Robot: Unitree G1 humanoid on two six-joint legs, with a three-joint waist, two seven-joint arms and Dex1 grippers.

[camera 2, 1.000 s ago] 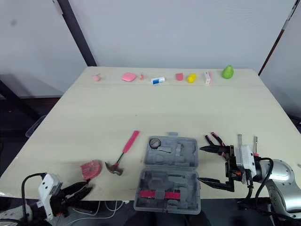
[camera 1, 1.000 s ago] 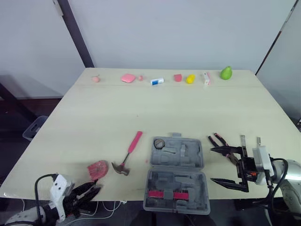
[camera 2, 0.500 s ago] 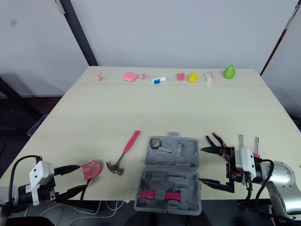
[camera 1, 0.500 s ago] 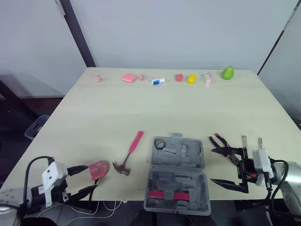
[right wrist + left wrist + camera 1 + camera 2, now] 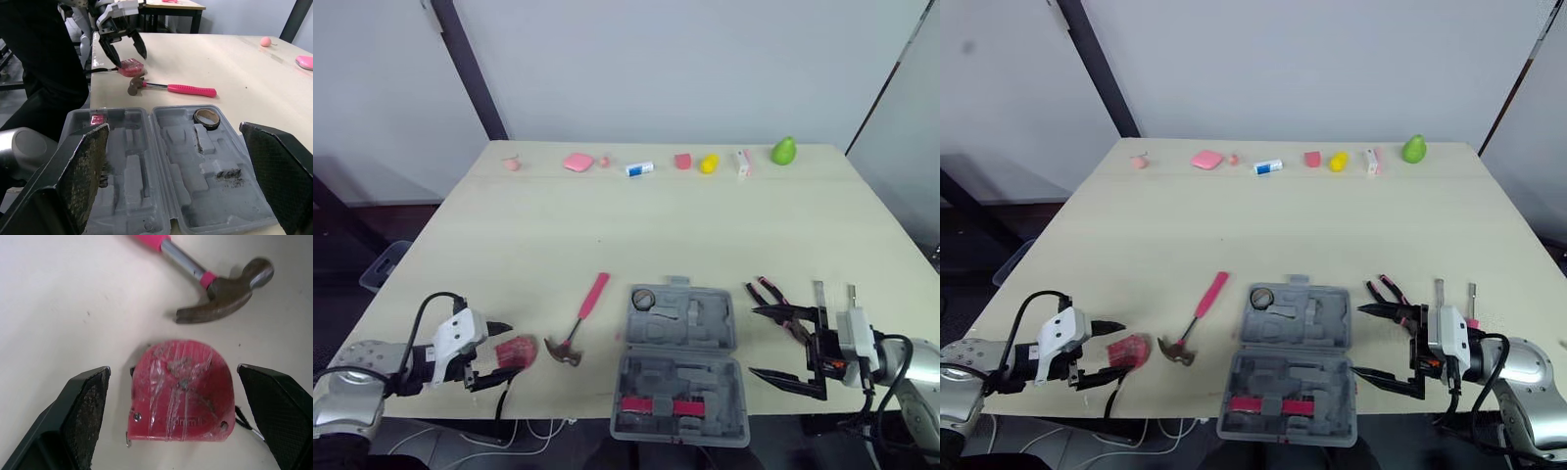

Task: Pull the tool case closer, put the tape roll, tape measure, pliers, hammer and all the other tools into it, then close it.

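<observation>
The grey tool case (image 5: 680, 362) lies open near the table's front edge, with the tape roll (image 5: 644, 299) in its far left corner and a pink-handled tool (image 5: 656, 404) in its near half. To its left are the pink-handled hammer (image 5: 578, 318) and the red tape measure (image 5: 181, 391). My left gripper (image 5: 504, 354) is open, one finger on each side of the tape measure (image 5: 519, 351). My right gripper (image 5: 773, 343) is open just right of the case, next to the pliers (image 5: 771, 296).
Two slim metal tools (image 5: 835, 292) lie right of the pliers. Small items line the far edge, among them a green pear (image 5: 784, 151), a yellow piece (image 5: 708, 164) and a pink block (image 5: 578, 163). White cables (image 5: 533, 428) hang below the front edge.
My left gripper has come up from below the front edge onto the table and now straddles the tape measure. The right gripper and the case have not moved.
</observation>
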